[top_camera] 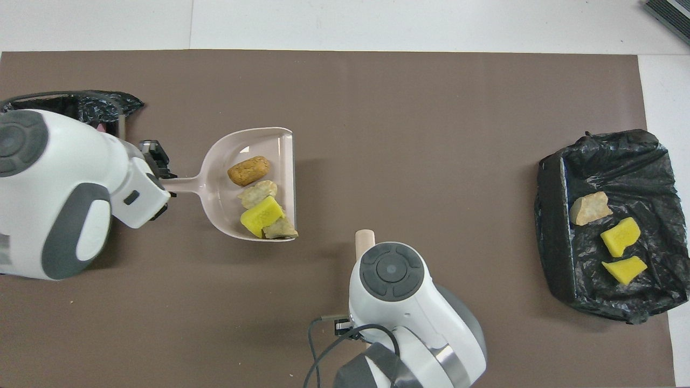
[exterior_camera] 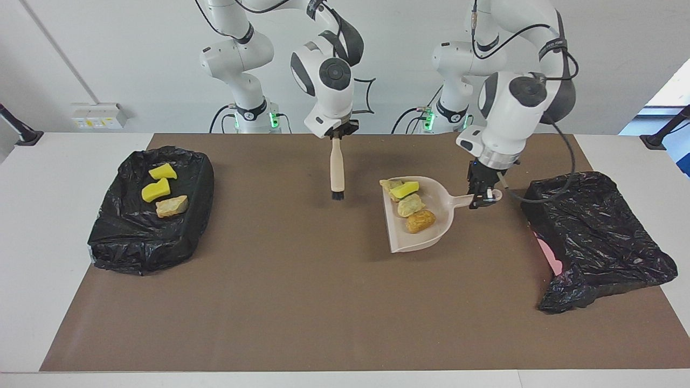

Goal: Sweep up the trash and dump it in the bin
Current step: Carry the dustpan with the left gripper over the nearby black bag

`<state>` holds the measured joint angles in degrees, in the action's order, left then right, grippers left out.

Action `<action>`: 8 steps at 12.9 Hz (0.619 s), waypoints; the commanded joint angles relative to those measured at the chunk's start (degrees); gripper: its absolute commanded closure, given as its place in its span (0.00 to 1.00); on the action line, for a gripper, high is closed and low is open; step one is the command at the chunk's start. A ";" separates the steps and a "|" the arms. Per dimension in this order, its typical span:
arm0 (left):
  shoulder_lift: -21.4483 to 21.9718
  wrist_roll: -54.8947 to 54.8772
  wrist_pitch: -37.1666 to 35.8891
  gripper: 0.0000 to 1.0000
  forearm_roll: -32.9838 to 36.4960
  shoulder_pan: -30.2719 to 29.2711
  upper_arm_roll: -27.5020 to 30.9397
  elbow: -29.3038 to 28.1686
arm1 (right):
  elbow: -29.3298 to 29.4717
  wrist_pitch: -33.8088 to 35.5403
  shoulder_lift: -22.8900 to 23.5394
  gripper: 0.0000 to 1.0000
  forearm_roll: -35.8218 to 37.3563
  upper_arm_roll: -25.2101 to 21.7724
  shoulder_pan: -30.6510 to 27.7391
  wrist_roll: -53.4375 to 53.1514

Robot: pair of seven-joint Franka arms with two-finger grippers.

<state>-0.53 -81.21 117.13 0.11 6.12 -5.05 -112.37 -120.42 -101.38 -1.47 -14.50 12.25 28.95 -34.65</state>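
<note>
Four pieces of trash lie in the beige dustpan, and they also show in the overhead view. My left gripper is shut on the dustpan's handle and holds the pan level well above the brown mat. My right gripper is shut on the beige brush. The brush is held roughly level, its far end toward the facing camera, beside the pan's open edge and apart from it. In the overhead view the right gripper is hidden under its own arm and only the brush handle shows.
A black-bag-lined tray at the right arm's end of the table holds two yellow foam pieces and one beige stone-like piece. A second black-bag-lined bin stands at the left arm's end, beside the left gripper. The brown mat covers the table.
</note>
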 commanded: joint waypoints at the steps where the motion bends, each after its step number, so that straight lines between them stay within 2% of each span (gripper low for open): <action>1: 1.93 -7.89 -5.23 1.00 -2.57 -6.18 -0.13 2.42 | -7.78 -9.14 -2.57 1.00 -1.58 -0.12 1.63 -1.56; 3: 3.51 -11.76 -6.82 1.00 -3.36 -11.97 -0.04 2.42 | -11.23 -15.83 -1.52 1.00 -4.91 -0.12 5.31 -2.43; 5: 4.40 -15.90 -8.13 1.00 -5.81 -18.82 0.04 2.68 | -14.39 -21.03 -1.08 1.00 -5.01 -0.04 7.60 -5.16; 8: 4.05 -22.91 -9.11 1.00 -9.25 -27.71 0.13 5.13 | -15.54 -23.33 -0.29 1.00 -5.01 -0.12 9.72 -6.66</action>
<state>3.14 -99.83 109.82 -7.01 -17.42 -4.24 -109.29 -134.84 -123.10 -1.26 -18.05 12.27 38.28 -40.45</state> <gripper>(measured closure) 0.683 0.744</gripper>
